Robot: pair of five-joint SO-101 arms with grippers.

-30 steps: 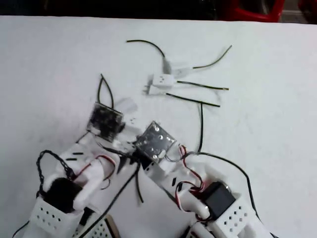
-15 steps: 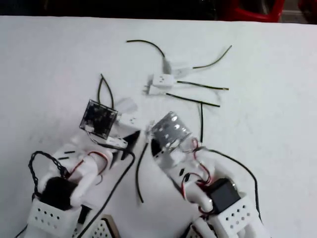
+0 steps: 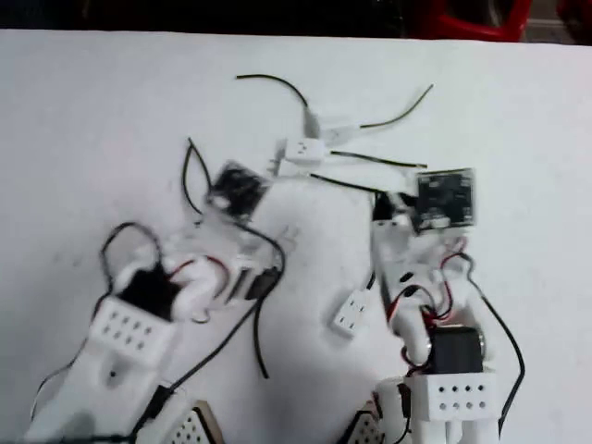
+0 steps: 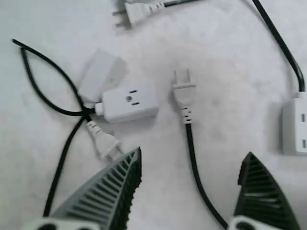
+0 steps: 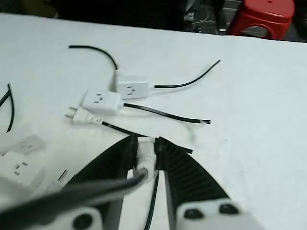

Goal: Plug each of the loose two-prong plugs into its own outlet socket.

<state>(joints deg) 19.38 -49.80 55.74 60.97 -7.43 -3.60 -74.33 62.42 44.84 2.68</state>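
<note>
One white table point(image 3: 92, 92) with loose plugs point(image 4: 183, 91), red stool point(image 5: 268, 14) beyond

Nothing written can be read here: no lettering, number, label or sign. The white outlet sockets point(image 4: 129, 101) and the plugs point(image 4: 183, 91) on the tabletop point(image 3: 111, 102) show plain faces, and any moulded print on them is too small to tell. The circuit boards point(image 3: 444, 199) on the arms' wrists are too blurred to show any print.
</note>
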